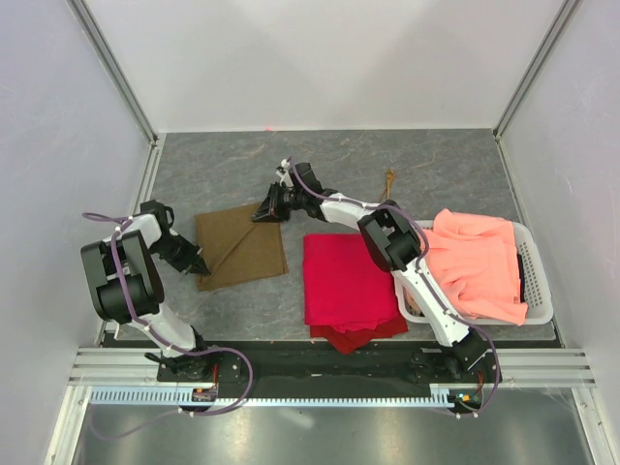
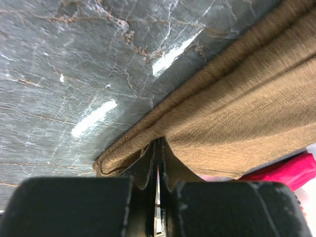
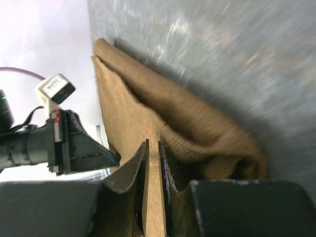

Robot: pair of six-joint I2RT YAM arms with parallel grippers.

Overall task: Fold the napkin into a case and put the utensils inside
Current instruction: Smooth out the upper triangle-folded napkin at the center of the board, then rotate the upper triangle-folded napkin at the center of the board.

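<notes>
the olive-brown napkin (image 1: 242, 248) lies spread on the grey marbled table (image 1: 436, 160), left of centre, with a diagonal crease running from its near-left corner toward its far-right corner; it is not yet a case. the left pincer (image 1: 201, 263) sits at the napkin's near-left corner. in the left wrist view its fingers (image 2: 146, 165) are pressed together with a doubled edge of the napkin (image 2: 237, 98) bunched at their tips, so the left pincer (image 2: 158, 145) is clamped on the napkin. the right pincer (image 1: 263, 211) reaches across to the napkin's far-right corner. in the right wrist view the right pincer (image 3: 153, 145) stands nearly together, with the napkin (image 3: 143, 113) beneath showing through the gap between the two fingers (image 3: 132, 168), not clamped on it, and that corner is rumpled and lifted off the table (image 3: 237, 59). the left pincer (image 3: 111, 157) shows in that same view at the far end of the cloth. just to the right of the napkin lies the folded red cloth (image 1: 344, 281), close to it but not touching; a strip of the red cloth (image 2: 291, 170) also shows past the napkin's edge in the left wrist view. a salmon-orange cloth (image 1: 477, 263) is heaped in the white basket (image 1: 539, 281) at the right edge of the table. the gold utensils (image 1: 389, 180) lie on the far side of the table, well apart from the napkin, too small to tell which piece is which.
</notes>
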